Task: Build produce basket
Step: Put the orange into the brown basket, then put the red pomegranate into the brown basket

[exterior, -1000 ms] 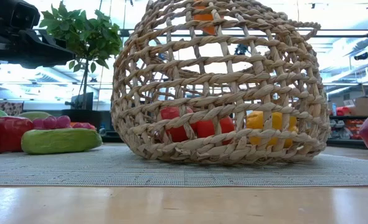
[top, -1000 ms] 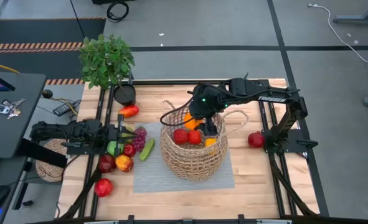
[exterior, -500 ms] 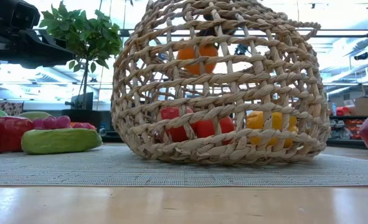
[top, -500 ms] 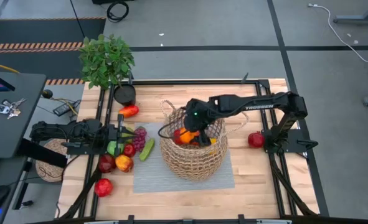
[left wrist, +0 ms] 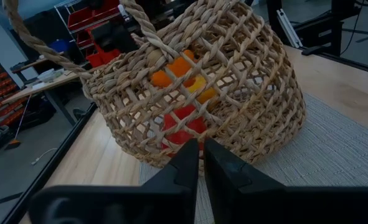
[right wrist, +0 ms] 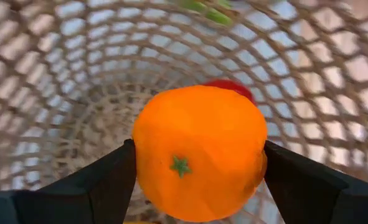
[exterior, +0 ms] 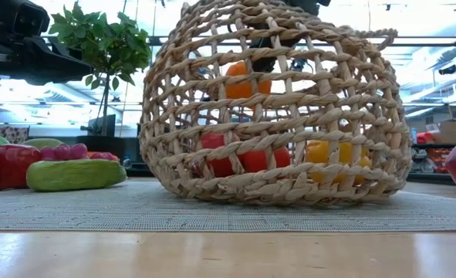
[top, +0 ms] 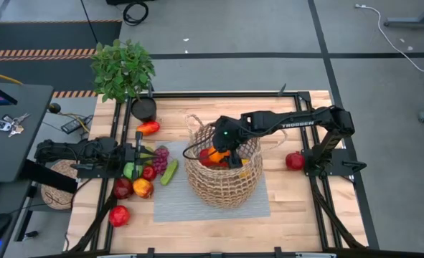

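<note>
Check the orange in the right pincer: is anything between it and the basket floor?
Yes. The right pincer holds the orange inside the basket; red fruit and a yellow piece already lie below it.

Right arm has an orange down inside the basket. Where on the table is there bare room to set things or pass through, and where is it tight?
Bare: wood between the basket and the red apple at the right edge, the mat's front-left corner, and the wood in front of it. Crowded: the produce cluster beside the shut left gripper. Inside the basket, fruit lies under the right gripper holding the orange.
</note>
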